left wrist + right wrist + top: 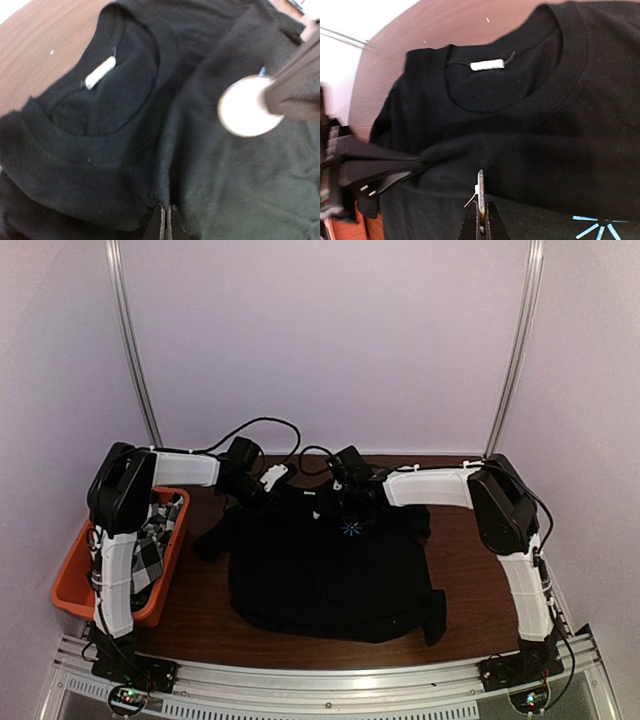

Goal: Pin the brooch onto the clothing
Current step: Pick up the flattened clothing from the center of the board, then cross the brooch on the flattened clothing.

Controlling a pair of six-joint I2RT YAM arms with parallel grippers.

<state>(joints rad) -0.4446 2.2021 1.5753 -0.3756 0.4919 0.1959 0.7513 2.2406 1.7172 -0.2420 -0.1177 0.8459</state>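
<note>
Brooch point(246, 107), a round white disc, is clamped edge-on between the pressed-together fingers of the right gripper point(480, 212) and is held over the chest of the large black short-sleeved T-shirt point(330, 575). Fabric below the collar (a raised fold) is pinched by the left gripper point(164, 212). The shirt is spread on the brown wooden table point(200, 615).

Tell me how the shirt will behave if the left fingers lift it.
Probably floppy: the shirt rises in a soft ridge where the left fingers pinch it, so only that fold should lift while the rest drapes. It may slide on the smooth table rather than stay put.
</note>
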